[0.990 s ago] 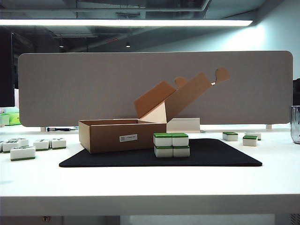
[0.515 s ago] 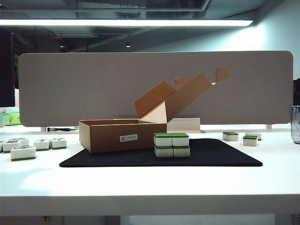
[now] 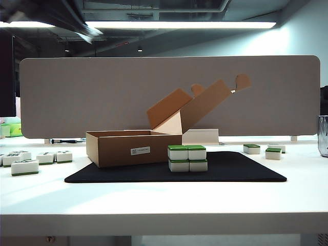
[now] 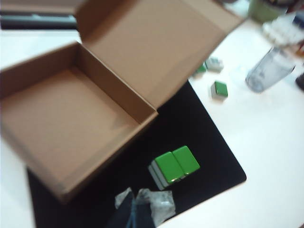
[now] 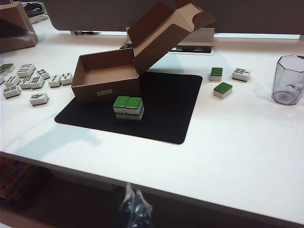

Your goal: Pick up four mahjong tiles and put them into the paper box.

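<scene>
1. Exterior view shows the paper box (image 3: 128, 147) sitting open on the left part of a black mat (image 3: 236, 171) on the white counter (image 3: 164, 200), its tabbed lid flap tilted up and back to the right, a small white label on its front wall.
2. The mahjong tiles (image 3: 187, 158) stand on the mat just beside the box's right front corner, stacked two over two, green layers up; from this angle I cannot tell whether they touch the box.
3. Loose tiles with printed faces (image 3: 24, 166) lie on the counter left of the mat, and a few green-backed ones (image 3: 272, 153) lie to the right, well apart from the stack.
4. A blurred dark arm (image 3: 61, 18) crosses the upper left corner of the exterior view, high above the counter.
5. Left wrist view looks down into the empty box (image 4: 71, 118), with the stack (image 4: 174, 166) on the mat well below the left gripper (image 4: 137, 209); its jaws are closed together and hold nothing.
6. Right wrist view shows the right gripper (image 5: 134, 209) off the near edge of the counter, far from the stack (image 5: 128, 108) and the box (image 5: 107, 78); its jaws appear pressed together and empty.
7. A clear cup (image 5: 289, 80) stands on the counter at the far right.
</scene>
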`<act>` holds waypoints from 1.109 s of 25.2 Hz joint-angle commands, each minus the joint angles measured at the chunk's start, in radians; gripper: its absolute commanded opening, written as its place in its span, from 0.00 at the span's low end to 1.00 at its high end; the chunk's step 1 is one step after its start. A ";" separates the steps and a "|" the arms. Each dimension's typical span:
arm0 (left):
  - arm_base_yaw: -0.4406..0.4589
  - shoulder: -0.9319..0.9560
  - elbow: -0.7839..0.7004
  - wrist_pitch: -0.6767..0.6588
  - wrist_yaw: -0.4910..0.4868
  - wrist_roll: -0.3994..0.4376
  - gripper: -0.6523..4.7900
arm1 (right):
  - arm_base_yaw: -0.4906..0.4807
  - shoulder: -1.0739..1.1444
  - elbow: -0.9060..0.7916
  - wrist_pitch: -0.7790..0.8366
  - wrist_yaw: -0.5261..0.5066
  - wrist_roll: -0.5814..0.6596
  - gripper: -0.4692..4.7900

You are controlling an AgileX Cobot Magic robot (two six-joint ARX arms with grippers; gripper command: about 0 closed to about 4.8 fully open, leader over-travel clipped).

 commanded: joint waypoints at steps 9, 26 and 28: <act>-0.162 0.453 0.392 -0.219 -0.091 0.003 0.11 | -0.001 -0.012 0.003 0.012 0.001 0.001 0.09; -0.216 0.940 0.980 -0.624 -0.089 -0.131 0.11 | -0.001 -0.012 -0.003 0.010 0.002 -0.002 0.09; -0.219 0.956 0.986 -0.644 -0.080 -0.174 0.11 | -0.001 -0.012 -0.003 0.010 0.002 -0.002 0.09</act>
